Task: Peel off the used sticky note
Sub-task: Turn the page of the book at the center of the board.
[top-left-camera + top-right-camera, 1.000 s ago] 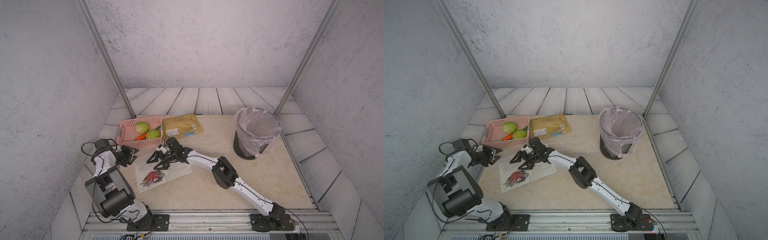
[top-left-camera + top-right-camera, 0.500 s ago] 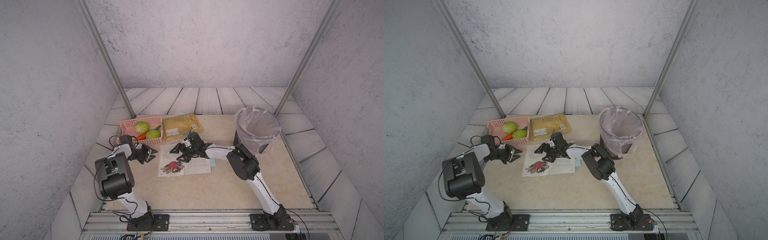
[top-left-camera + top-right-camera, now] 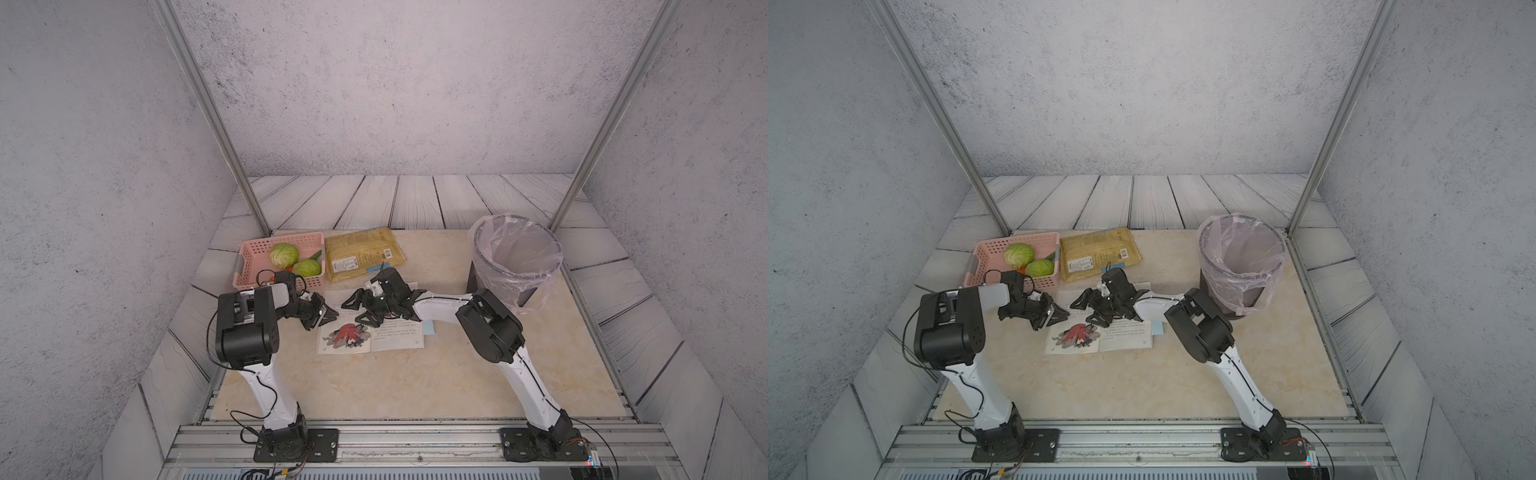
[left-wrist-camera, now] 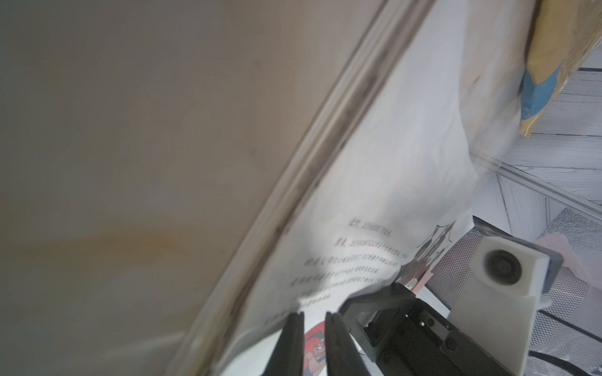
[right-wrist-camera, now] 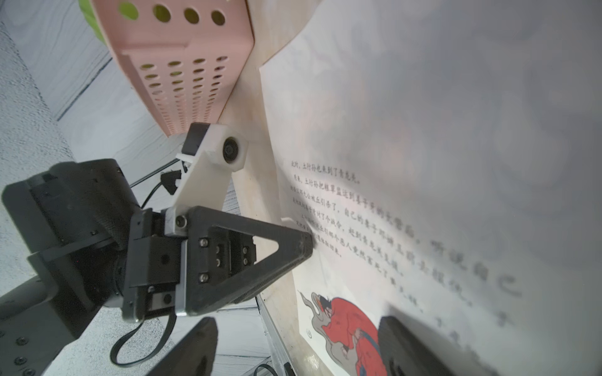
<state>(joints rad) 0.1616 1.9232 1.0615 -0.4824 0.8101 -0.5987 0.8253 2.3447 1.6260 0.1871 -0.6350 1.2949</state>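
Observation:
An open book (image 3: 390, 338) (image 3: 1121, 338) with a red figure on its left page lies mid-table. A pale blue sticky note (image 3: 430, 328) (image 3: 1158, 328) pokes out from its right edge, partly behind my right arm. My left gripper (image 3: 332, 318) (image 3: 1064, 316) (image 4: 313, 314) is shut at the book's left edge. In the right wrist view its tip (image 5: 308, 244) overlaps the page (image 5: 423, 162), where the paper curls up slightly. My right gripper (image 3: 361, 313) (image 3: 1090, 311) (image 5: 299, 351) hangs open over the left page with nothing between its fingers, far from the note.
A pink basket (image 3: 249, 270) with two cabbages stands at the back left. A yellow package (image 3: 361, 253) lies beside it. A lined waste bin (image 3: 515, 253) stands at the back right. Grey walls and metal posts close in the table on three sides.
The book has moved right, from the left toward the table's middle, and both grippers moved with it. The left gripper has shut at the book's left edge. The right gripper stays open.

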